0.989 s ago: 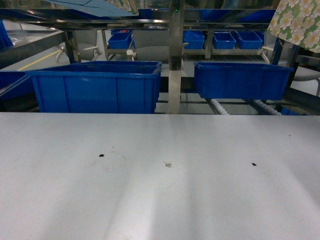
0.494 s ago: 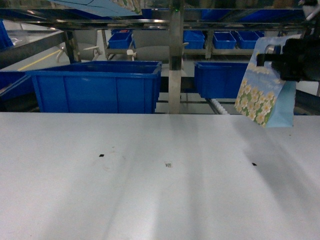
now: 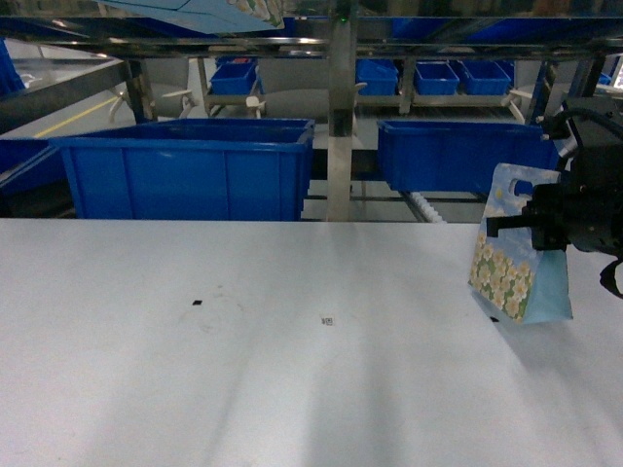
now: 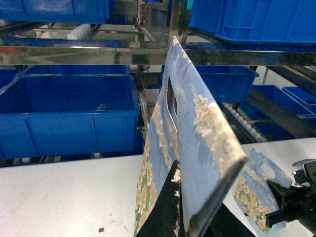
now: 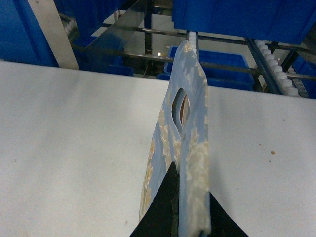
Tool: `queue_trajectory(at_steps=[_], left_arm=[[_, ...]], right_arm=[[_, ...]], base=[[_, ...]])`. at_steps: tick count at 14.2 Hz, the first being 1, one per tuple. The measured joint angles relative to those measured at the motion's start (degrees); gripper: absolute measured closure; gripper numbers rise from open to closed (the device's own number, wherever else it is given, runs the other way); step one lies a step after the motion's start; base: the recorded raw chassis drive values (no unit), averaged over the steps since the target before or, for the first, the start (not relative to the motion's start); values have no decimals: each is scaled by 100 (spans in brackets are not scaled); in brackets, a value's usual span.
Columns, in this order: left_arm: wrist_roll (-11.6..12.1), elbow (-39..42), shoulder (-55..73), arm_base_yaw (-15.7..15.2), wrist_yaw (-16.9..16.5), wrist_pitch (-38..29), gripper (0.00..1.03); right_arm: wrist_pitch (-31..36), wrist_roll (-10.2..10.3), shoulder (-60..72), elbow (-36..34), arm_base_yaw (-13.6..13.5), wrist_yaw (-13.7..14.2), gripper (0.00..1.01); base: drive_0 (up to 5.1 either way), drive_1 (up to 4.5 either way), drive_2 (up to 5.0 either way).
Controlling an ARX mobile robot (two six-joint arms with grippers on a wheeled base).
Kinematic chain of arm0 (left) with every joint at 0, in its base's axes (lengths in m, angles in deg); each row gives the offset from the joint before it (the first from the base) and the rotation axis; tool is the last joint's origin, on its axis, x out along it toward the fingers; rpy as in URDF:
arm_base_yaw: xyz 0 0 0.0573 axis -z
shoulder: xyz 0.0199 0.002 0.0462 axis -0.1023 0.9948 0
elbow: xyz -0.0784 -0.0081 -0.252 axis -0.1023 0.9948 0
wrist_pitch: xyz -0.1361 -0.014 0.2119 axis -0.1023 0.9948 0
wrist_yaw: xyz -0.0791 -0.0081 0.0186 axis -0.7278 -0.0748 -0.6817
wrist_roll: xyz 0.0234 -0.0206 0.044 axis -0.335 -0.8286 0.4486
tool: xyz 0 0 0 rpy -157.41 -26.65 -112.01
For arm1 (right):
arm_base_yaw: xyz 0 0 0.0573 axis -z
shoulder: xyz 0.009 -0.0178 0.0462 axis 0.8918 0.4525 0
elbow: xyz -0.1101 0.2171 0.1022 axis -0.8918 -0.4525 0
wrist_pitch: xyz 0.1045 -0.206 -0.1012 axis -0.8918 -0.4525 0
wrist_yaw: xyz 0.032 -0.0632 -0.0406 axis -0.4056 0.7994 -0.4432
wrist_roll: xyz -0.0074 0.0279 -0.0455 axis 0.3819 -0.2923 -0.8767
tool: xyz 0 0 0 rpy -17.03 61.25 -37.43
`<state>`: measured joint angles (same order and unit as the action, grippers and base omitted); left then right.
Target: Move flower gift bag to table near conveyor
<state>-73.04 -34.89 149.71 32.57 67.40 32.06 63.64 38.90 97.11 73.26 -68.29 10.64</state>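
At right of the head view, my right end effector (image 3: 531, 226) grips the flower gift bag (image 3: 518, 277), its base a little above the counter (image 3: 292, 370); my left end effector (image 4: 180, 207) holds a second bag (image 4: 190, 148).

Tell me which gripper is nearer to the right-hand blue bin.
Right. The right gripper holds its gift bag low, just in front of that bin; the left gripper sits high, farther left, outside the head view.

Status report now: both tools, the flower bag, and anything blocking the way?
Right tool shut on flower gift bag, bag low at the table. Left tool shut on second flower bag. No obstacle seen on table.
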Motion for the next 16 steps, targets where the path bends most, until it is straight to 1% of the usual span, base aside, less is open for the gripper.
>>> queue_trajectory(at_steps=[1, 2, 3, 5, 8, 9, 10, 11, 12, 13, 14, 15, 16], left_arm=[[2, 0, 0, 0, 2, 0, 101], [0, 0, 0, 0, 0, 0, 101], [0, 0, 0, 0, 0, 0, 101], [0, 0, 0, 0, 0, -2, 101], [0, 0, 0, 0, 0, 2, 101], [0, 0, 0, 0, 0, -2, 101], [0, 0, 0, 0, 2, 0, 101], [0, 0, 0, 0, 0, 0, 101], [0, 0, 0, 0, 0, -2, 101], [0, 0, 0, 0, 0, 0, 101], [0, 0, 0, 0, 0, 0, 101], [0, 0, 0, 0, 0, 0, 101], [4, 0, 11, -48, -50, -13, 101]], right_arm=[[42, -20, 0, -66, 0, 7, 99], [208, -101, 0, -157, 0, 28, 99], [144, -177, 0, -201, 0, -2, 99], [55, -164, 9, -291, 28, -83, 99], [50, -144, 9, -291, 37, -109, 62], [-33, -114, -2, -293, 37, -122, 51], [-151, 4, -164, -422, 33, -188, 38], [-393, 236, -592, -581, 17, -260, 25], [-444, 452, -1241, -645, -17, -361, 12], [-542, 621, -1891, -601, -59, -535, 2], [-627, 769, -2535, -468, -131, -754, 4], [-643, 999, -3239, -385, -168, -1152, 3], [-669, 1034, -3244, -385, -155, -1150, 3]], base=[[0, 0, 0], [0, 0, 0], [0, 0, 0], [0, 0, 0], [0, 0, 0], [0, 0, 0], [0, 0, 0], [0, 0, 0], [0, 0, 0], [0, 0, 0], [0, 0, 0], [0, 0, 0], [0, 0, 0]])
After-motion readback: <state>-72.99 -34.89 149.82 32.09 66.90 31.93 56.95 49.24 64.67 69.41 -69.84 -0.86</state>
